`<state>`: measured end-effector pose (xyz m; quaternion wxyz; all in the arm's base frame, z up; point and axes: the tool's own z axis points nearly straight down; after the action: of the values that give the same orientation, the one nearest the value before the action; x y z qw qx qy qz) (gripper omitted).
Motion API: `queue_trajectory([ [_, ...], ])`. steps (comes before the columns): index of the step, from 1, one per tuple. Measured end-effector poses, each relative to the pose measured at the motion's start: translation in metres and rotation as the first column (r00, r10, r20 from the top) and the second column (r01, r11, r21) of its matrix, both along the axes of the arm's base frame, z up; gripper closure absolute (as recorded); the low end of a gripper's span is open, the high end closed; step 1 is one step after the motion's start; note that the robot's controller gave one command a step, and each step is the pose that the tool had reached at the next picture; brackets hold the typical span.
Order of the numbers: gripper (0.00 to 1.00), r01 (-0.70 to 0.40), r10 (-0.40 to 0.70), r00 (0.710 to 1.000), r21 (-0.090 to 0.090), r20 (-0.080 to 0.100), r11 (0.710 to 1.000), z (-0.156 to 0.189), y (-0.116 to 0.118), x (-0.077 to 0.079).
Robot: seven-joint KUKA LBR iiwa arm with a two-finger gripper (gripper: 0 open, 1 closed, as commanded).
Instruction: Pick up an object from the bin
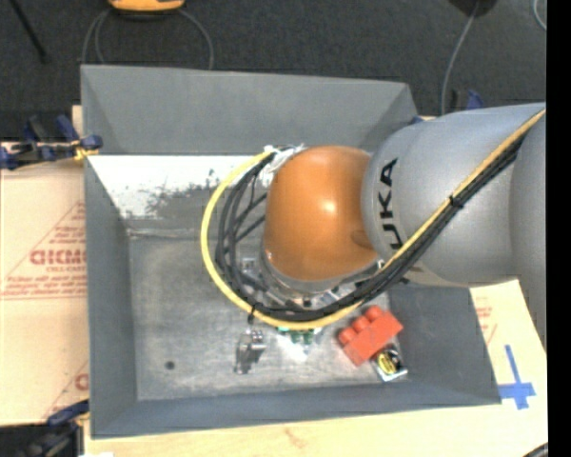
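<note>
Nearest my camera is the arm point(466, 208), a smooth, rounded grey casing that comes in from the right and lies over the right half of the bin; at its end sits the orange cover point(314, 212), a glossy dome; round the dome's left side loop the cables point(224, 231), a bundle of black leads with one yellow hose curving outside them. Under the dome's lower edge I see dark and bright metal parts of the gripper point(285, 314); the cover hides most of it, so I cannot tell whether it is open or closed, or whether it has hold of anything.

Deeper down, on the bin floor, a small green-and-white piece point(295, 339) lies right at the gripper's lower edge, about midway along the near wall; its shape is too small for me to make out. Just to its right lies a red plastic block point(369, 334), studded on top and set at a slant; at the block's near corner is a little yellow-and-black thing point(392, 365); left of the green-and-white piece a slim dark metal piece point(250, 350) lies by itself. The bin point(171, 293) has a dull, scuffed grey floor; its far wall is paler, with a speckled worn patch.
</note>
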<state>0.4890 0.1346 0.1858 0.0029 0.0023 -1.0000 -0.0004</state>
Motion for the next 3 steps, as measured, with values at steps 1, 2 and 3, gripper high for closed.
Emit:
queue_trajectory([
  [1, 0.00, 0.091, -0.091, 0.996, 0.000, 0.014, 0.996, 0.048, -0.056, 0.021],
  [2, 0.00, 0.103, -0.103, 0.995, -0.004, 0.001, 0.995, -0.029, -0.119, 0.014],
  [3, 0.00, 0.147, -0.147, 0.989, -0.001, 0.007, 0.989, -0.074, -0.155, 0.025],
])
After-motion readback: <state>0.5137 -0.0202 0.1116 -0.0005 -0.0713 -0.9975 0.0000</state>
